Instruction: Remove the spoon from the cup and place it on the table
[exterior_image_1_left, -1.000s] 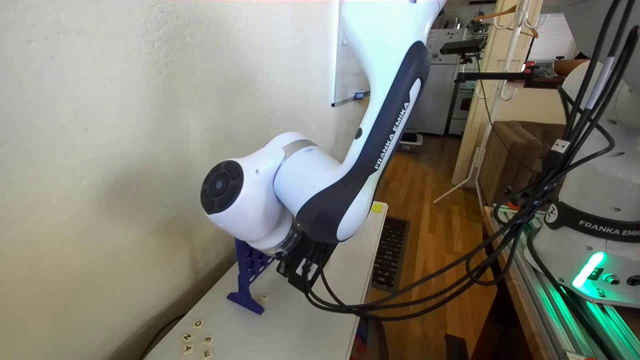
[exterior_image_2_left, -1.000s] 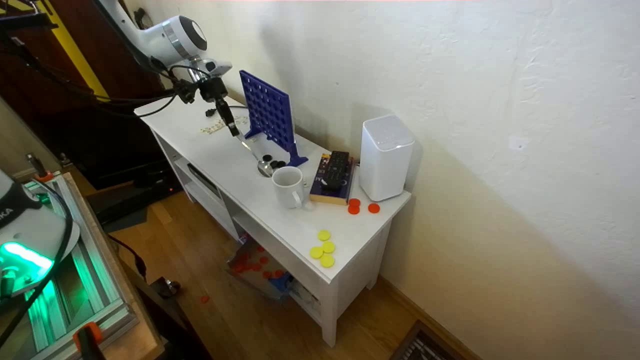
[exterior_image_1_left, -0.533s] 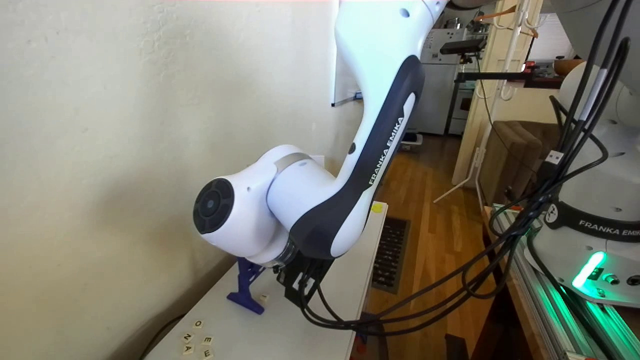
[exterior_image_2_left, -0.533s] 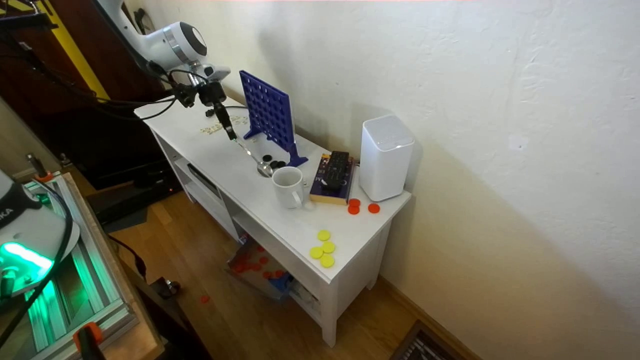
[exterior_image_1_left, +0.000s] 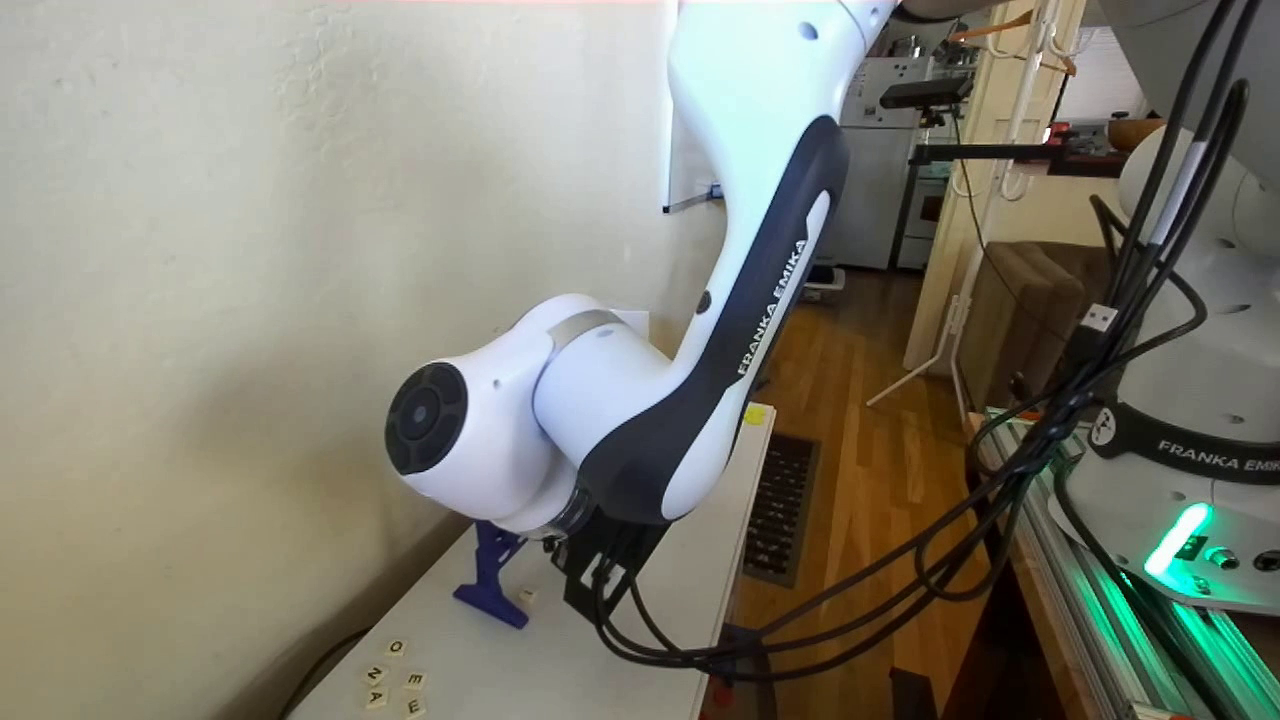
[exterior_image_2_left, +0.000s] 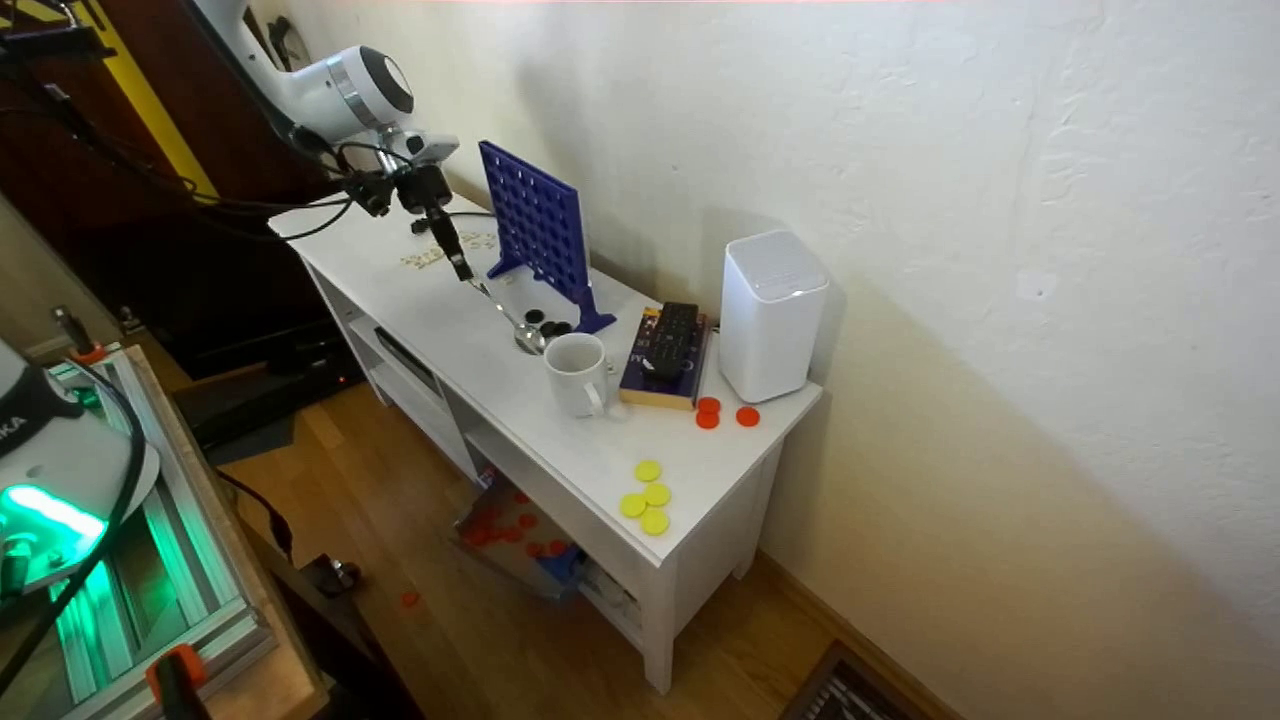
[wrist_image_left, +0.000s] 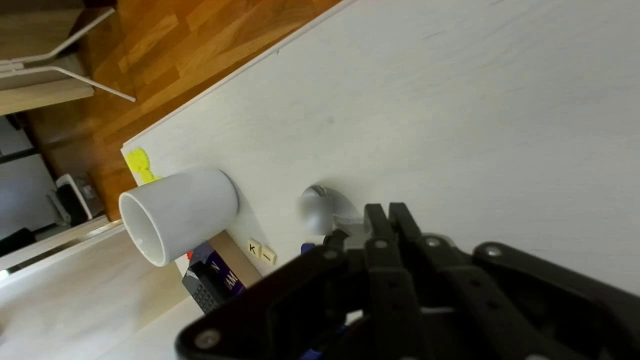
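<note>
My gripper is shut on the handle end of the silver spoon. In the wrist view the two fingertips are nearly together, with a narrow gap, and the spoon's bowl shows left of them. The spoon is outside the cup, tilted, its bowl low over the white table; I cannot tell whether the bowl touches it. The white cup stands upright just beyond the bowl, its handle facing away from my gripper; it also shows in the wrist view. In an exterior view the arm hides spoon and cup.
A blue grid game stands beside my gripper, with small black discs near the bowl. A book with a remote, a white box-like block, red discs and yellow discs lie past the cup. Letter tiles lie near the wall.
My gripper has moved down a little, lowering the spoon's handle end. The bowl has stayed in nearly the same place beside the cup. The cup has not moved.
</note>
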